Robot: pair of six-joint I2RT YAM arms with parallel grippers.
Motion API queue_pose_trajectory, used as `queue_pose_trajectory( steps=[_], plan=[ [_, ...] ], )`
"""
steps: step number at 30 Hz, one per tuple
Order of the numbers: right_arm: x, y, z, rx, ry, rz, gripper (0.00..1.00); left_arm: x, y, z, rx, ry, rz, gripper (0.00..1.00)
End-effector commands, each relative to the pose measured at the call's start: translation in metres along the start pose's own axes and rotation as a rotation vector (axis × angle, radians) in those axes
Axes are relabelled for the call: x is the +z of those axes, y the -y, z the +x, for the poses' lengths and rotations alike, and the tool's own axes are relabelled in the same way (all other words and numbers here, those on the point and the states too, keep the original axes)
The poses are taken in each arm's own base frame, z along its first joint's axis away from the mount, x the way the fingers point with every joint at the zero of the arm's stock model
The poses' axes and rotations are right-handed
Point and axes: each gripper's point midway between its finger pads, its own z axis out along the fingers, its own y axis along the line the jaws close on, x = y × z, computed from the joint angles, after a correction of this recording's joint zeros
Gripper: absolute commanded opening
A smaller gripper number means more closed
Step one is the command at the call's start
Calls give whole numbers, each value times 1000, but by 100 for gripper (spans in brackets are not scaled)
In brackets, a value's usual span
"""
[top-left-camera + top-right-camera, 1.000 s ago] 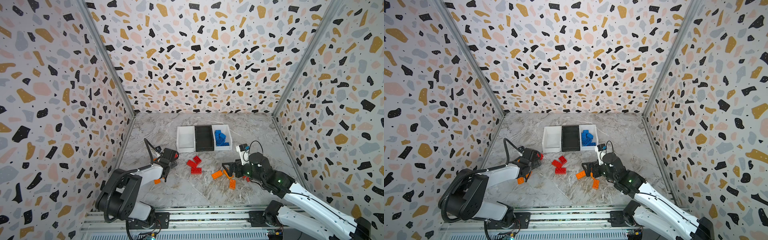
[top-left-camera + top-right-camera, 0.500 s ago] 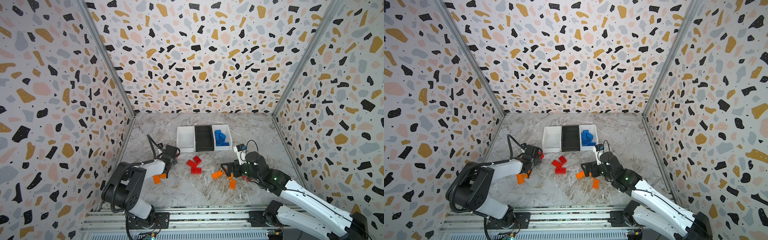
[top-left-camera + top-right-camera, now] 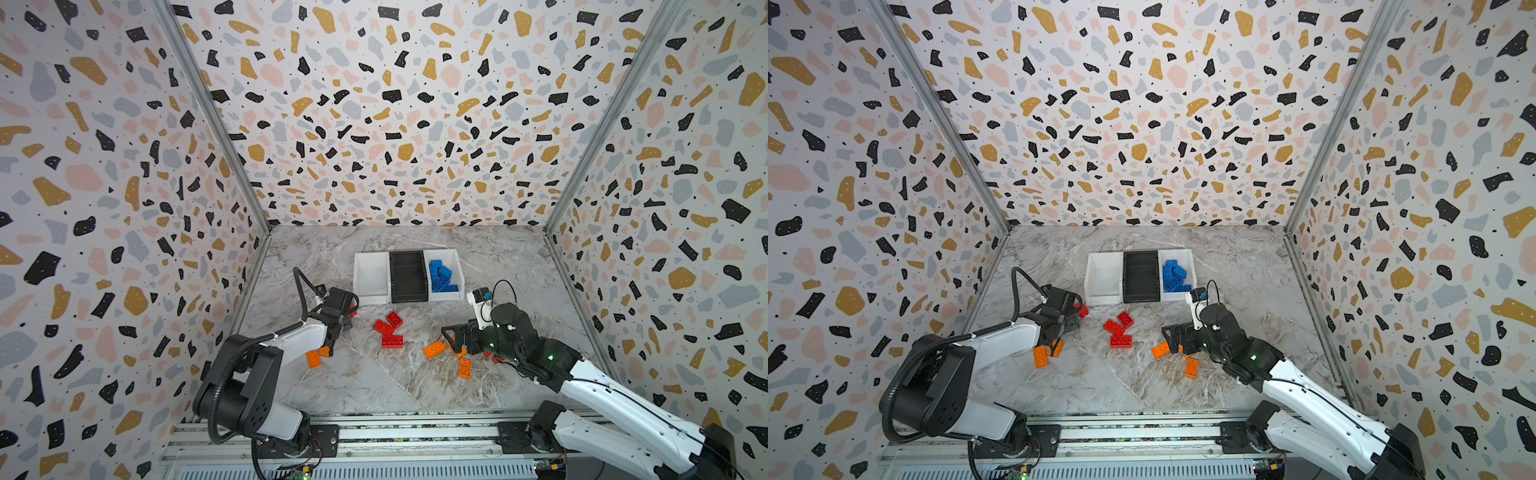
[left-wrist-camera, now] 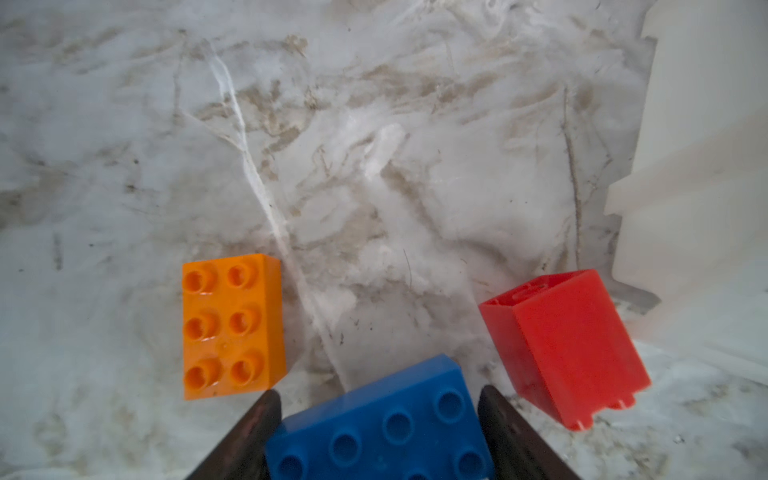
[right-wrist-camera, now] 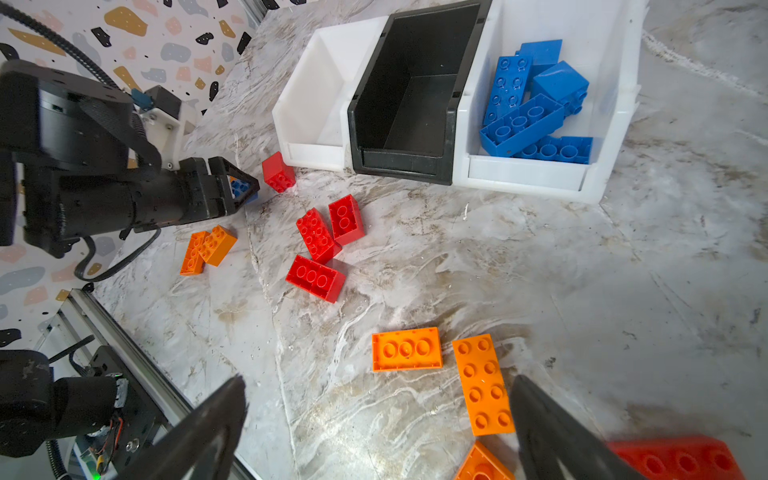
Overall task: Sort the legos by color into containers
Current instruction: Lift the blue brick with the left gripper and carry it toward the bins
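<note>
Left wrist view: the left gripper [image 4: 377,395] has its 2 dark fingers [image 4: 253,432] pressed against both sides of a blue studded plastic brick [image 4: 382,424]. Over the last second those jaws narrowed from a wider stance and the wrist edged toward the bins, so I judge the grasp is only just made. Beside it an orange 6-stud brick [image 4: 232,324] lies flat. A red square brick [image 4: 569,349] is tipped on its side close to the left white plastic bin [image 4: 685,208], which is empty.

No other blue piece shows on the grey marble tabletop [image 3: 374,386]. This looks like the last one due for the right white plastic bin [image 3: 456,264], where the blue pile [image 3: 441,276] already lies. Between the 2 white bins stands the black plastic bin [image 3: 408,276], also empty, with 3 red oblong bricks [image 3: 388,330] loose in front. Red and orange sorting is therefore not begun.

Farther right, the right gripper [image 5: 378,384] has hardly shifted. It hangs wide open and empty over an orange 8-stud plate [image 5: 482,384] and an upturned orange brick [image 5: 407,348].

In both top views the left gripper hides the blue brick, and I cannot tell whether it is clear of the table. A red plate [image 5: 673,457] and a 3rd orange piece [image 5: 482,463] are cut off at the right wrist view's edge. The blue pile is too jumbled to count.
</note>
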Motion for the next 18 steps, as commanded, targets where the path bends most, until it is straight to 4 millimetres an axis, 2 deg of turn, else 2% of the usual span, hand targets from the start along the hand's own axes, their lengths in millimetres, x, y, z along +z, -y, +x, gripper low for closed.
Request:
queue_pose_trajectory(
  steps=[1, 7, 11, 15, 18],
  plan=[
    [-6, -5, -9, -3, 32, -23, 99, -17, 5, -19, 3, 43, 33, 70],
    [-11, -6, -10, 13, 56, -37, 99, -36, 27, -31, -20, 59, 161, 70],
    [-19, -3, -10, 24, 72, -25, 99, -57, 51, -42, -20, 81, 259, 69],
    [-29, -1, -12, 37, 94, -24, 99, -87, 87, -54, 7, 139, 340, 69],
    [-35, 0, -13, 49, 112, -24, 99, -108, 125, -60, 47, 172, 403, 70]
  ],
)
